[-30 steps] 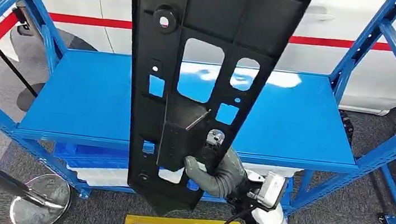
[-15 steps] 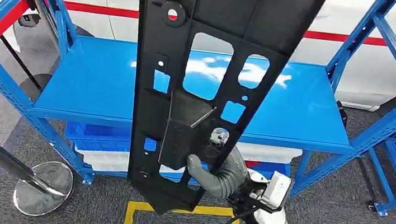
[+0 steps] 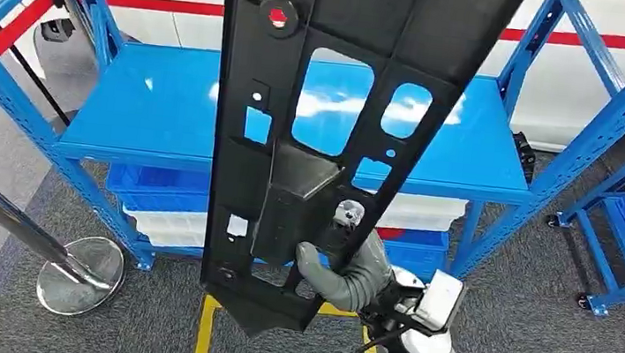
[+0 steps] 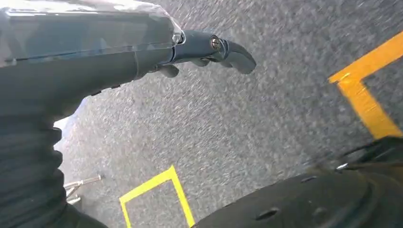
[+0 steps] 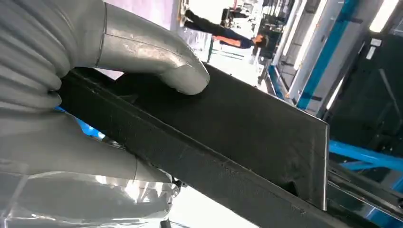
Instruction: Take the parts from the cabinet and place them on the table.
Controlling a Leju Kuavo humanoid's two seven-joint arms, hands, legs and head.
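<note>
Right robot hand, low in the centre of the head view, grips the long black plastic part near its lower end, thumb pressed on one face. From that grip the part rises almost upright to the frame's top edge, well above the hand and in front of the blue shelf. Held so low, it will likely want to tip, so the carry should stay slow and the grip firm. Left robot hand hangs over the carpet, apparently holding nothing, fingers open and nearly straight.
</note>
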